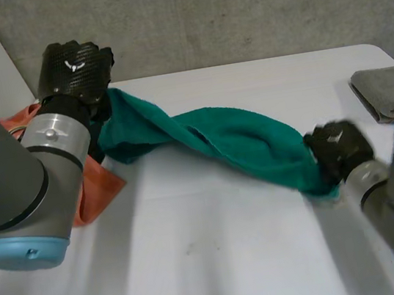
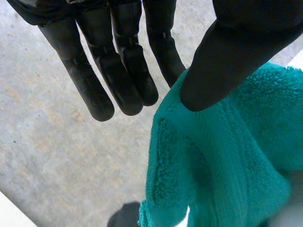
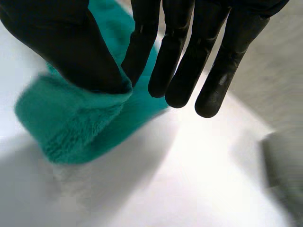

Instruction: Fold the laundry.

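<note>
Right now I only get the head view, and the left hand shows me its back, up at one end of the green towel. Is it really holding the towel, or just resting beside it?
Observer: Holding it. In the left wrist view, the left hand pinches the teal towel at its edge between the thumb and one finger. The other fingers are straight.
Operator: And the right hand at the other end? It's just a dark lump to me.
Observer: The right wrist view shows the right hand pinching that end the same way. The thumb presses a bunched fold against one finger, and the rest are straight and off the cloth.
</note>
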